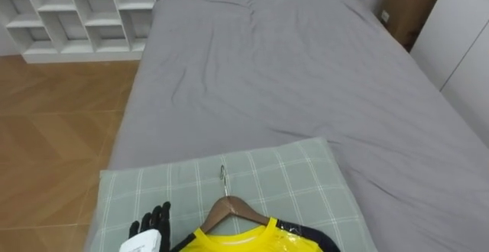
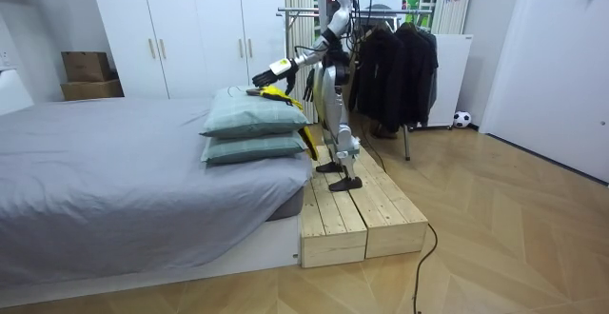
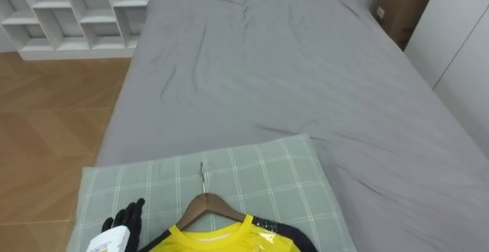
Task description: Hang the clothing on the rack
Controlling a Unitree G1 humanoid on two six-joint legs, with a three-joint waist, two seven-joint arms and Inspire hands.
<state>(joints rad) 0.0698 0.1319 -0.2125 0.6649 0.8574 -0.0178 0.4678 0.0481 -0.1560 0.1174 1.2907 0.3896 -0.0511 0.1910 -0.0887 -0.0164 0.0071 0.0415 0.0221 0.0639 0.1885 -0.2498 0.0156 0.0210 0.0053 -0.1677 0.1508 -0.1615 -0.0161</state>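
A yellow shirt with dark sleeves [image 1: 244, 242] hangs on a wooden hanger [image 1: 229, 206] whose metal hook points toward the bed. It lies flat on a green checked pillow [image 1: 298, 176], the top one of two stacked pillows [image 2: 249, 114]. My left hand [image 1: 150, 223] is open above the pillow just left of the hanger, fingers straight and apart from the shirt. In the room view I stand on a wooden platform [image 2: 352, 209] at the bed's end, arm stretched over the pillows. A clothes rack with dark garments [image 2: 395, 62] stands behind me.
The grey bed [image 1: 290, 76] stretches ahead. A white cubby shelf [image 1: 76, 15] stands at the far left on wood floor, a cardboard box [image 1: 405, 8] at the far right. White wardrobes [image 2: 190, 29] line the wall; a small ball [image 2: 461, 119] lies by the rack.
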